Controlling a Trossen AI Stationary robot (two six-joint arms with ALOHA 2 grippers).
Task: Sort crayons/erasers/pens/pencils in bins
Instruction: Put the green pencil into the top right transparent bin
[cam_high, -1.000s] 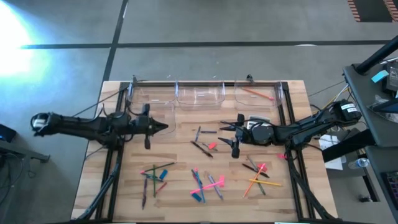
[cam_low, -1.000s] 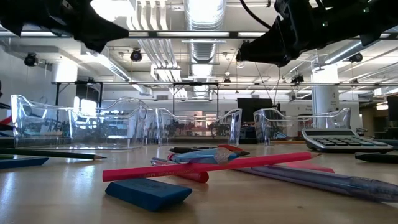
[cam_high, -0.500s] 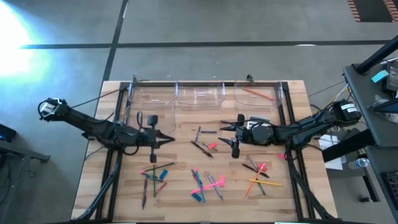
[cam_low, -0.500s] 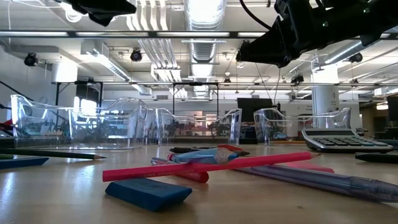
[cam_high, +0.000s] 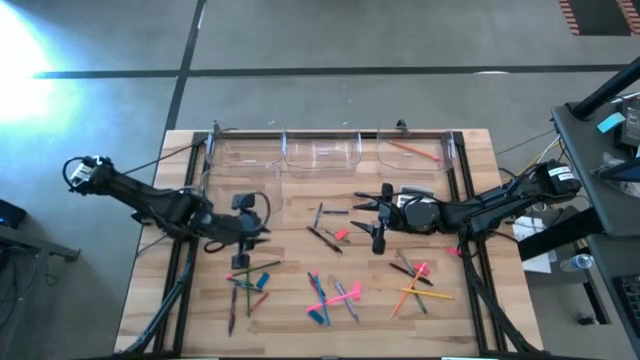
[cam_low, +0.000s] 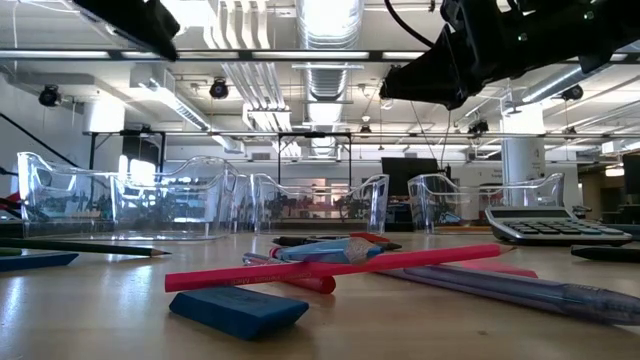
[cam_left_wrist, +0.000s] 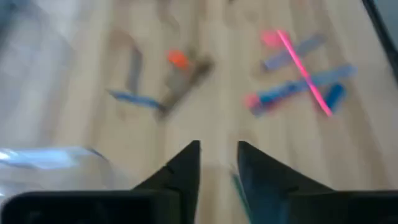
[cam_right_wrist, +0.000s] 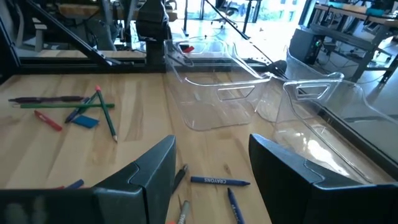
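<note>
Sorting has barely begun: one orange pencil (cam_high: 408, 150) lies in the bins (cam_high: 325, 150), the rest scattered nearer; left gripper (cam_left_wrist: 217, 163) narrowly parted, right gripper (cam_right_wrist: 211, 163) wide, both empty.

We are looking straight down on the table (cam_high: 330, 250); level across it; the wrist cameras are perhaps angling downward, all sharing the clear bins (cam_high: 318, 152).

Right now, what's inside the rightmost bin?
One orange pencil lies in the rightmost bin, slanted across its floor. Nothing else shows through its clear walls.
</note>
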